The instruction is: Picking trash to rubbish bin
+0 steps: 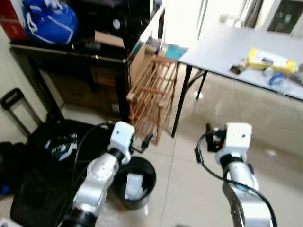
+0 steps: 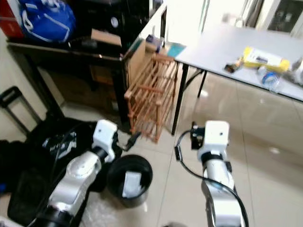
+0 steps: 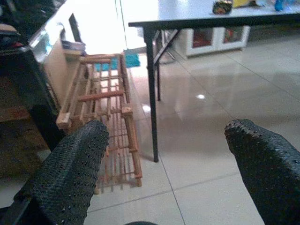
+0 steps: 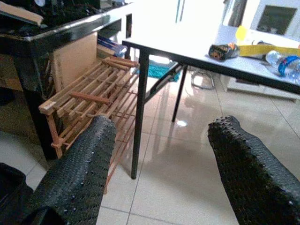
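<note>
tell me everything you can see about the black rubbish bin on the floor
The rubbish bin is a small round black bucket, apparently plastic, standing upright and open-topped on the pale tiled floor. A piece of white trash lies inside it. It stands just in front of the robot, by the left arm, whose left gripper hangs above its rim with fingers open and nothing between them. A black bag lies on the robot's left of it, and a wooden rack stands beyond it.

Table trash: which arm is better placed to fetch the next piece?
Right, probably. The right tool is open, empty and nearer the white table holding the yellow packet. The left tool hangs over the bin.
</note>
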`<state>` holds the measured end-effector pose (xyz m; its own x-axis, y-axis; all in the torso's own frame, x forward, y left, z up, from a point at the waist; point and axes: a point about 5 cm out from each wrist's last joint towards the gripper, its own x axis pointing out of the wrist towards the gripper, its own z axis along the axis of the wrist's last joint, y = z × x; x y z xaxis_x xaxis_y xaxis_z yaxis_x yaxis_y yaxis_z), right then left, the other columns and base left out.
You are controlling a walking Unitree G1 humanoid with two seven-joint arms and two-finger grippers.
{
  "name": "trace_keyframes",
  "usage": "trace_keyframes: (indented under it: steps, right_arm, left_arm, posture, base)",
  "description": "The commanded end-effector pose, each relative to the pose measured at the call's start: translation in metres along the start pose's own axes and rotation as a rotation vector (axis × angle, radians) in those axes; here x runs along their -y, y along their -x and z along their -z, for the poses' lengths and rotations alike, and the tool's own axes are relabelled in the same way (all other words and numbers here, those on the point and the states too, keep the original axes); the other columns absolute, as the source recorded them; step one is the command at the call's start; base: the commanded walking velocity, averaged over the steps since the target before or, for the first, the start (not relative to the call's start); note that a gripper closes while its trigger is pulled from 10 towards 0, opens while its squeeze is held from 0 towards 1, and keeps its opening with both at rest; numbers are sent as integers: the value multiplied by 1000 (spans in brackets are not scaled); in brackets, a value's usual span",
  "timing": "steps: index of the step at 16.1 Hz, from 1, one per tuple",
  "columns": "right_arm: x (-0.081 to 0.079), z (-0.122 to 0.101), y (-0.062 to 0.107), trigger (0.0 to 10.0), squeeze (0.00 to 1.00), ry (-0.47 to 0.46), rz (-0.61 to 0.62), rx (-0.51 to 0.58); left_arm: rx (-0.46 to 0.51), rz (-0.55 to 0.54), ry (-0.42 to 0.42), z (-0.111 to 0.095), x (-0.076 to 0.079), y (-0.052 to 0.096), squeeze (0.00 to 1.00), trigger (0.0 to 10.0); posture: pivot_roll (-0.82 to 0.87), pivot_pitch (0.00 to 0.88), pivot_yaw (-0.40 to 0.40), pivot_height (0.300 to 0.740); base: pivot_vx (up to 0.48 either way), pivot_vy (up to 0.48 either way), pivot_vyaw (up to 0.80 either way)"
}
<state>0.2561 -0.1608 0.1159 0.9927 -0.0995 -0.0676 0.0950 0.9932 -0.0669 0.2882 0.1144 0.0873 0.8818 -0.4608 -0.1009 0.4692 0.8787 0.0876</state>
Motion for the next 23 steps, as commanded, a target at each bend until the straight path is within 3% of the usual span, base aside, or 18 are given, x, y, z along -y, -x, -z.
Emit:
trace_keyframes:
  steps: [1,23]
  right_arm:
    - [6,0,1,10000,0,9,19,-8]
    - [10,-6,-10,10000,0,24,65,10]
  left_arm:
    - [1,15,-2,-1,4,-2,0,10000]
    - [2,43,-16,1,10,-14,0,10000]
  posture:
    - [-85,67,21,740]
    - [-106,43,30,740]
  base:
    - [0,-472,0]
    - [0,-472,0]
